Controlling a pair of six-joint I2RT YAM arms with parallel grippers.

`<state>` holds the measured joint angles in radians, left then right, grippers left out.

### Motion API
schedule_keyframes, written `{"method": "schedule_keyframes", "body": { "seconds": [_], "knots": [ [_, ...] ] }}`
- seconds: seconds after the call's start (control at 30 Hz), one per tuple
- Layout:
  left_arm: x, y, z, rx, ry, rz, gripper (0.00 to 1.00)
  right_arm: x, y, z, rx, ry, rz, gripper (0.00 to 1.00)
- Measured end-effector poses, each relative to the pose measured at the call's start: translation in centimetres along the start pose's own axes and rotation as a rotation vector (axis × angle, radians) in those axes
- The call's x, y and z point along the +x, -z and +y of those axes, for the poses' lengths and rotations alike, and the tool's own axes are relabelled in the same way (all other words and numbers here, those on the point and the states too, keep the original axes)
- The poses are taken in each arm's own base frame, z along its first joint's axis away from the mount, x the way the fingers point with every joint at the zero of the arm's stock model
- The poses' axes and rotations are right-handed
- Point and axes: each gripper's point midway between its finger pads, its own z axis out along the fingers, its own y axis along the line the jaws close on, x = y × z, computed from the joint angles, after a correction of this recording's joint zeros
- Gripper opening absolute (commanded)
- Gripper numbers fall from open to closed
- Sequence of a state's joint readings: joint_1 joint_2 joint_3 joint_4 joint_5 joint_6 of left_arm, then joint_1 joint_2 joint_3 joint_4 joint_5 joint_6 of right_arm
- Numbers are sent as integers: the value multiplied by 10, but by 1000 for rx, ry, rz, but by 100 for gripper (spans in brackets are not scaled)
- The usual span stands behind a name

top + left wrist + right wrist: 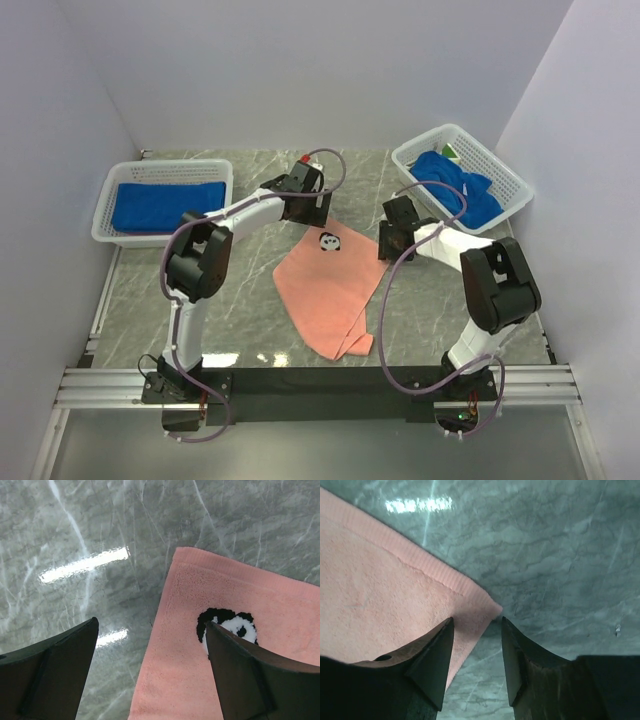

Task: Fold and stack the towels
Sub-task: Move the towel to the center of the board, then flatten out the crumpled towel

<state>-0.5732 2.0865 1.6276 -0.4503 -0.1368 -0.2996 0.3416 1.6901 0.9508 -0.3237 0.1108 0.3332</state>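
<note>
Straddling one far corner of the salmon-pink towel (385, 590), your right gripper (477, 622) had its jaws about half apart, nothing pinched yet; your left gripper (151, 625) gaped wide above the other far corner, beside the panda motif (227, 622), holding nothing; the towel itself lay spread on the marble table (250, 300), midway between the arms; only the corner's very tip sat between the right jaws, so you could have closed on bare table, and a one-sided lift would have skewed the fold.
</note>
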Motion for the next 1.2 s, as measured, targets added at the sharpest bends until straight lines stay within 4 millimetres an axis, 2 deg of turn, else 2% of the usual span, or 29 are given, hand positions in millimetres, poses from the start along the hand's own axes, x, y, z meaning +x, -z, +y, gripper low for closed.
{"method": "schedule_keyframes", "body": {
  "seconds": [0.5,0.53,0.57,0.77,1.03,1.13,1.2],
  "knots": [
    [11,-26,-6,-3,-39,24,91,-11,-7,4,8,1,12,50],
    [11,-28,-5,-6,-39,26,91,-11,-7,4,10,2,14,49],
    [11,-29,-5,-9,-39,27,90,-12,-7,4,13,3,17,43],
    [2,-40,-8,-13,-31,5,83,-13,-9,4,21,4,24,35],
    [-3,-52,-11,-11,-22,-20,76,-13,-9,4,22,5,32,33],
    [-6,-55,-13,-12,-22,-31,74,-13,-9,4,22,10,34,25],
    [-8,-56,-13,-17,-22,-39,73,-13,-8,4,22,13,35,24]
  ]
}}
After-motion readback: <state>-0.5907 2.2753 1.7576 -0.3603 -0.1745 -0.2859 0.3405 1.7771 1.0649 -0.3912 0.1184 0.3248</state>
